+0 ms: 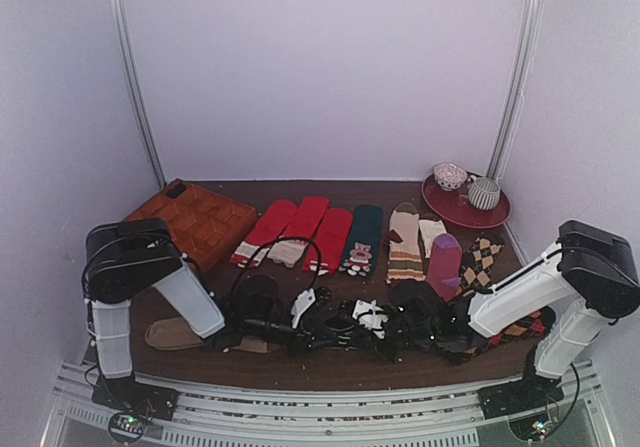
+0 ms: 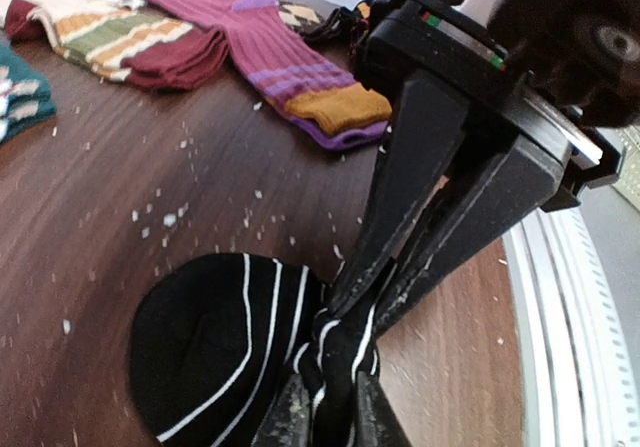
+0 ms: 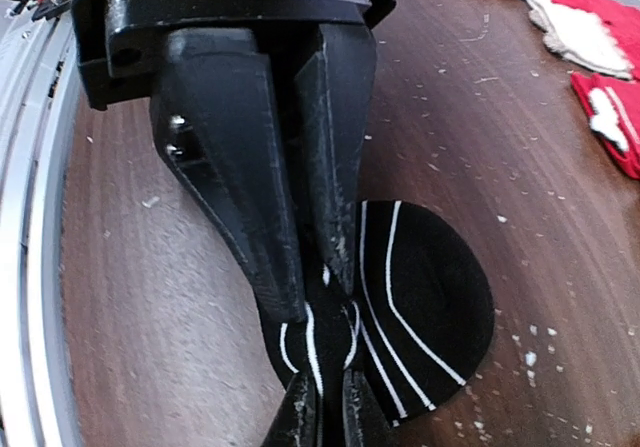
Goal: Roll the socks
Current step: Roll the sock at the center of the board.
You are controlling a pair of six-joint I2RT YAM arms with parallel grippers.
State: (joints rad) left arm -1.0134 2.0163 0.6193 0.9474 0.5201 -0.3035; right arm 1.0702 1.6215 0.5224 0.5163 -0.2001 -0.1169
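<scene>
Down near the front edge of a dark brown wooden table (image 2: 100, 227), two black robot grippers meet tip to tip on one short black ankle sock with thin white stripes (image 2: 210, 357). The left gripper (image 3: 322, 282) has its jaws pressed together on a twisted neck of the sock. The right gripper (image 2: 348, 302) pinches the same neck from the opposite side, its jaws likewise clamped on the fabric. The sock's rounded, bunched end fans out from the fingers toward the back of the table. A pale metal rail (image 2: 575, 347) runs along the near edge, close beside the grippers. Behind the sock, bare wood scattered with white flecks lies open up to a row of flat socks, among them a purple ribbed sock with an orange cuff (image 2: 270, 57) and long red socks (image 1: 300, 225). A quilted orange-brown box (image 1: 195, 222) fills the far left corner, and a dark red plate (image 1: 500, 214) sits in the far right corner. A plain tan sock (image 1: 172, 334) lies at the front left, by the left arm.
</scene>
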